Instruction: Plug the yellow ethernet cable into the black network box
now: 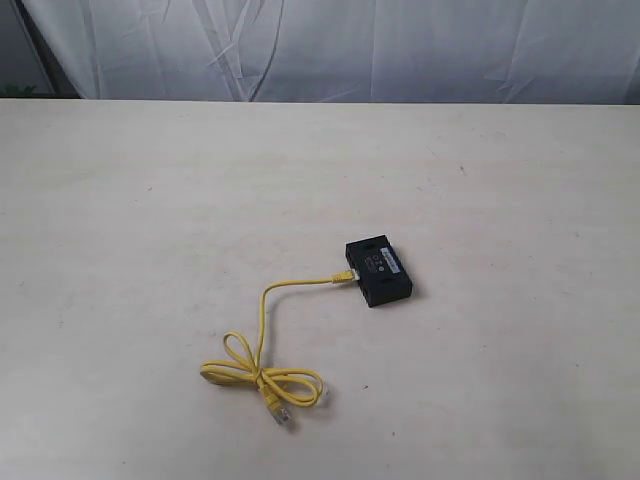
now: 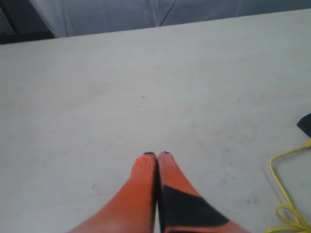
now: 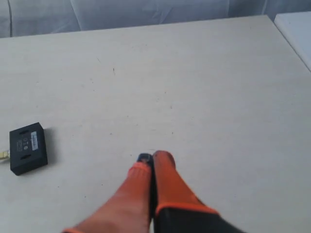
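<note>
The black network box [image 1: 379, 271] lies flat on the pale table, right of centre in the exterior view. One end of the yellow ethernet cable [image 1: 264, 330] meets the box's left side at its plug [image 1: 344, 274]; the cable then runs down into a loose bow-like loop, its other plug [image 1: 283, 417] lying free. No arm shows in the exterior view. My left gripper [image 2: 156, 155] is shut and empty above bare table, with the yellow cable [image 2: 279, 180] and a box corner [image 2: 305, 124] off to one side. My right gripper [image 3: 154, 157] is shut and empty, apart from the box [image 3: 28, 147].
A pale fabric backdrop [image 1: 330, 45] hangs behind the table's far edge. A white surface [image 3: 296, 26] sits beyond the table's corner in the right wrist view.
</note>
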Robot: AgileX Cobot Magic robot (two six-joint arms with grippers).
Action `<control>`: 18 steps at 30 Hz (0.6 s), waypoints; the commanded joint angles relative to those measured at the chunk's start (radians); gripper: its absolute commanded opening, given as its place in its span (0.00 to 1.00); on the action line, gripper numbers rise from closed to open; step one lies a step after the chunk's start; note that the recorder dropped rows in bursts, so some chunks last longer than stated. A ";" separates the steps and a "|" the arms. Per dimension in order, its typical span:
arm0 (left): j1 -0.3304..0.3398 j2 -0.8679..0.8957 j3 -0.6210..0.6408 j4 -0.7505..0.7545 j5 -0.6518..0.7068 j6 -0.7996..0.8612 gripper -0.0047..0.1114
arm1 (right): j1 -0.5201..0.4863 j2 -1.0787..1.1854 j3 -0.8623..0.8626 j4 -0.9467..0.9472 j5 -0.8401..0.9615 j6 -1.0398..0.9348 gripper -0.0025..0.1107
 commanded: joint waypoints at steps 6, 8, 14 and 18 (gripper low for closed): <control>0.001 -0.118 0.043 0.003 -0.090 0.002 0.04 | -0.003 -0.073 0.055 -0.004 -0.074 0.002 0.01; 0.001 -0.121 0.043 0.003 -0.090 0.002 0.04 | -0.003 -0.073 0.055 -0.004 -0.074 0.002 0.01; 0.001 -0.120 0.043 0.003 -0.089 0.002 0.04 | -0.003 -0.073 0.055 -0.004 -0.074 0.002 0.01; 0.001 -0.120 0.043 0.003 -0.089 0.002 0.04 | -0.003 -0.073 0.055 -0.004 -0.074 0.002 0.01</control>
